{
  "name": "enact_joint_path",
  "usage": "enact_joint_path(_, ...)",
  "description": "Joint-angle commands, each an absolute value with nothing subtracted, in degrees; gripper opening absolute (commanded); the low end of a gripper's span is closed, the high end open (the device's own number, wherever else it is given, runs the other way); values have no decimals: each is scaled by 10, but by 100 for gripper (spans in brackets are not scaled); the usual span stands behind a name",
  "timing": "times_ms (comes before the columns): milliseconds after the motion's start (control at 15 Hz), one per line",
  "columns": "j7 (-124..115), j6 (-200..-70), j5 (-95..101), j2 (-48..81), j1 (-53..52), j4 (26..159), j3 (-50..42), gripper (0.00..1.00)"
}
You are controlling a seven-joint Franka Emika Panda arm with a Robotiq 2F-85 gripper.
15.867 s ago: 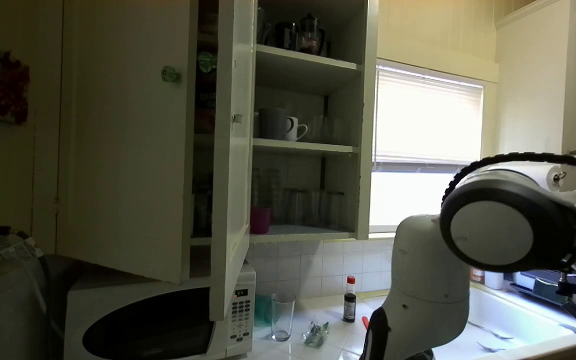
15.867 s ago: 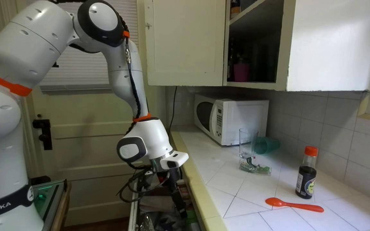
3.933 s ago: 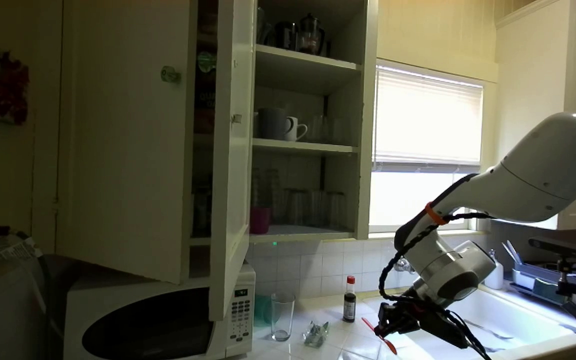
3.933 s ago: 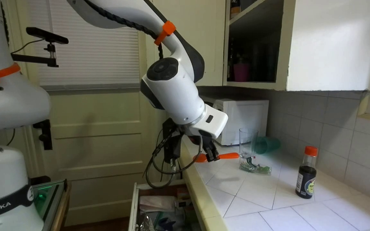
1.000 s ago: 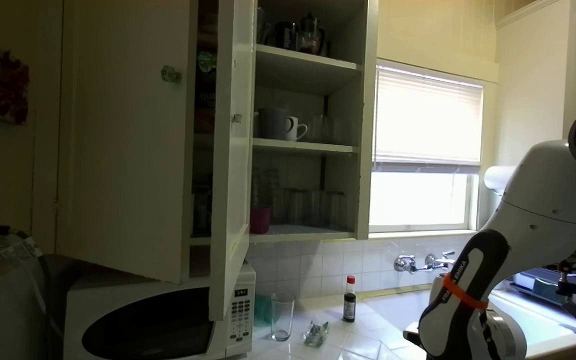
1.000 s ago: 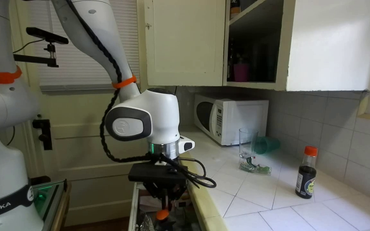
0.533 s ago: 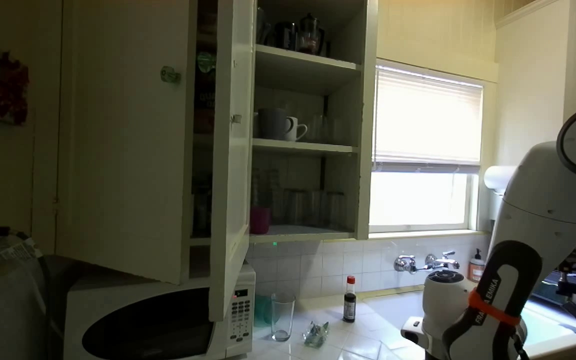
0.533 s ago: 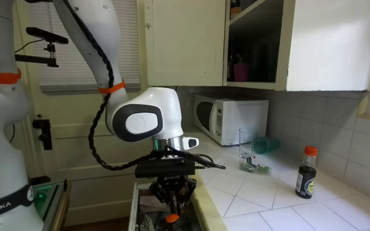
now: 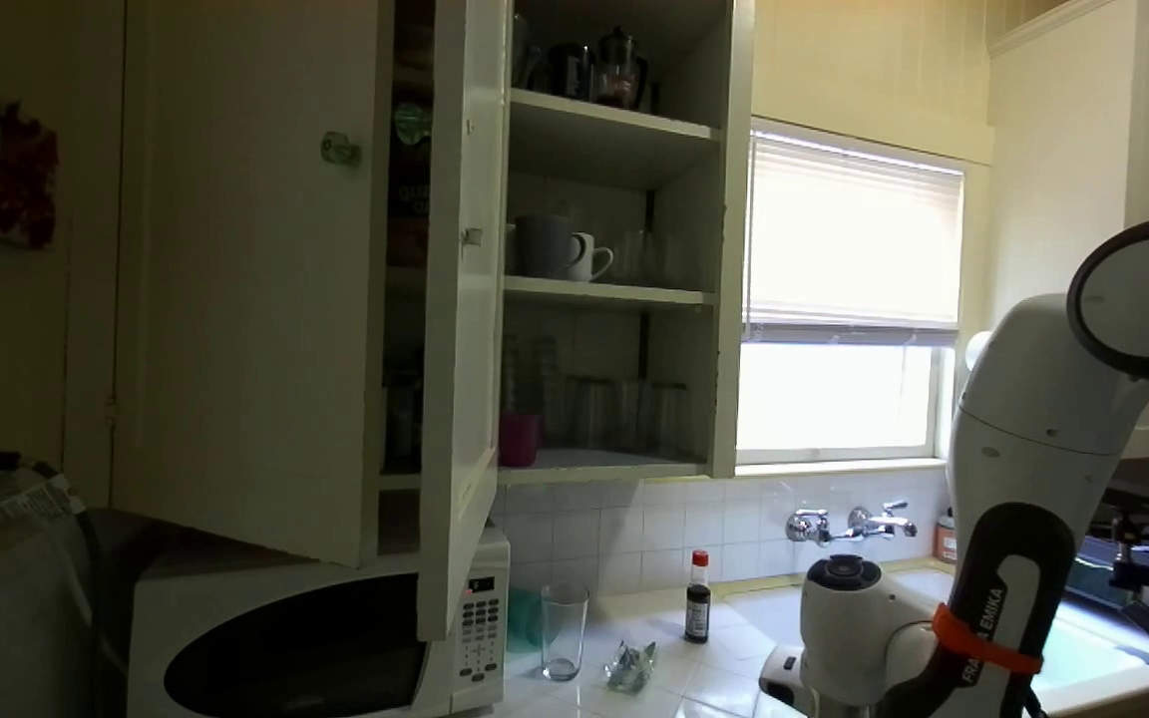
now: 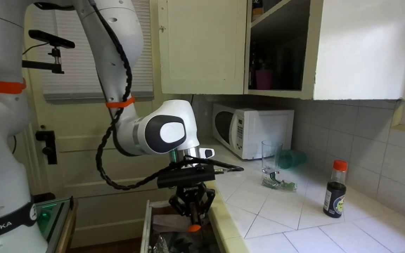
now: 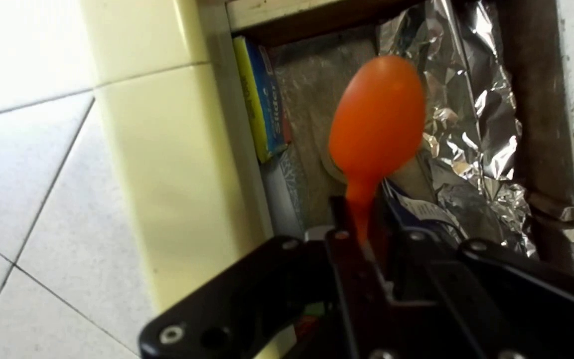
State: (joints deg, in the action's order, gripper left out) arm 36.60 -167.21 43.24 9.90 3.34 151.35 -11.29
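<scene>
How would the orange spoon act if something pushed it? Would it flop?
The spoon is probably stiff: it looks smooth, with no creases showing. It might twist, because the fingers pinch its narrow part and the wide end sticks out. It's probably light, since it looks like plastic.

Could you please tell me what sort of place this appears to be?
This looks like a kitchen, probably in a home: a white microwave on a tiled counter, a chrome wall-mounted faucet, and an open cabinet holding mugs.

In an exterior view, a red-capped bottle stands at the lower right, with a white microwave right of centre behind a clear glass and a teal cup.
</scene>
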Motion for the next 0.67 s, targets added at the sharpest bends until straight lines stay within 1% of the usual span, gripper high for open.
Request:
enact_joint_path(0, 335, -1696, 463, 126, 15, 1512, -117, 4)
enact_joint_path(200, 322, -1712, 481, 142, 1, 1511, -123, 4)
enact_joint_path(400, 282, -1726, 548, 142, -26, 1504, -152, 4)
enact_joint_path(467, 270, -1727, 567, 141, -32, 1502, -160, 40)
enact_joint_path(533, 258, -1728, 583, 141, -37, 1500, -165, 42)
enact_joint_path(600, 246, -1727, 601, 139, -43, 1498, -172, 48)
